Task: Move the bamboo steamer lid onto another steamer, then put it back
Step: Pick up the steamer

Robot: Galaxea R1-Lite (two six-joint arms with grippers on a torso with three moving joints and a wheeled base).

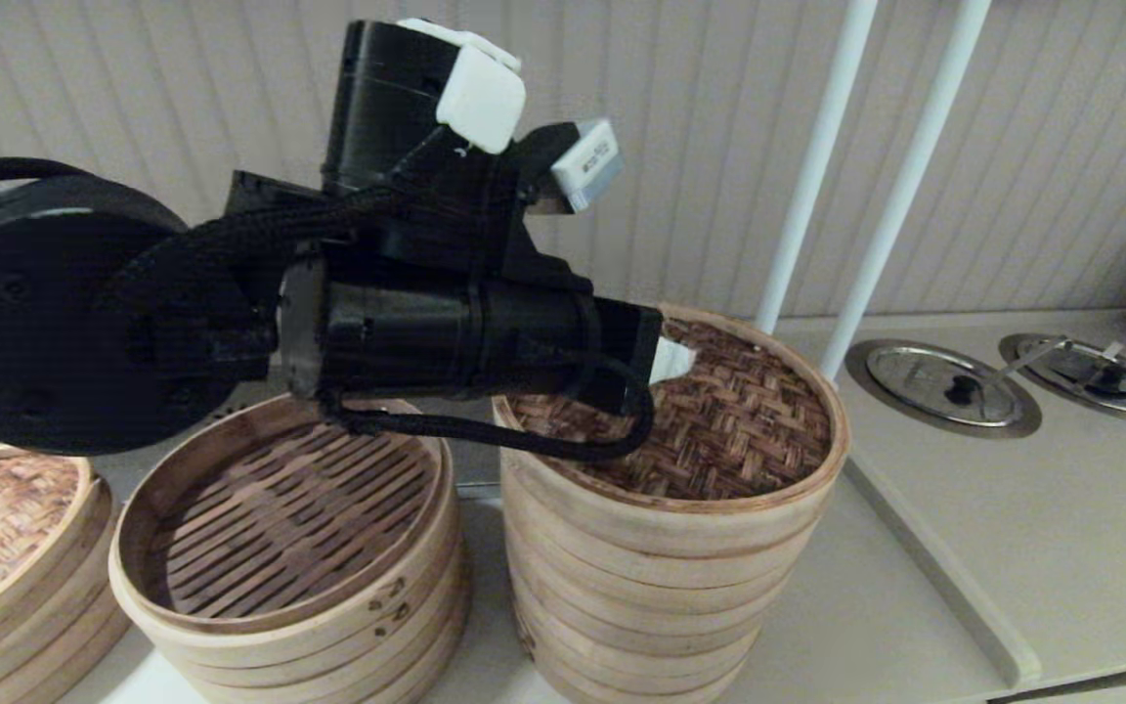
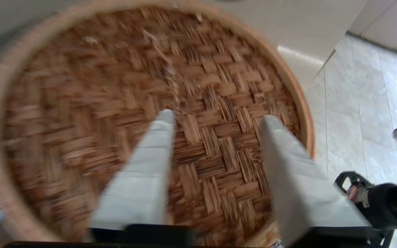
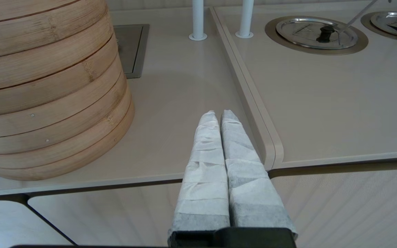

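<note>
Behind everything, a ribbed beige wall [image 1: 1061, 147] backs a pale desk [image 1: 925, 587], from which two white poles [image 1: 900, 186] rise; two round steel lids [image 1: 944, 386] sit sunk into the desk's raised right-hand section. On the desk stand three bamboo stacks: the tall steamer [image 1: 661, 587] in the middle, a shorter open one with a slatted floor [image 1: 289, 528] just to its left, and a third with a paler woven top [image 1: 6, 528] at the far left edge.

The lid [image 1: 749, 420] lies flat on top of the tall steamer, its dark herringbone weave facing up (being round, it has no long axis to speak of). The left gripper [image 2: 215, 119] hangs right over the weave, jaws spread, with an off-centre part of the lid beneath and between them; whether the tips touch it cannot be told. The right gripper [image 3: 219, 115] sits low at the desk's front edge, beside the tall steamer's base, its wrapped jaws pressed together on nothing.
</note>
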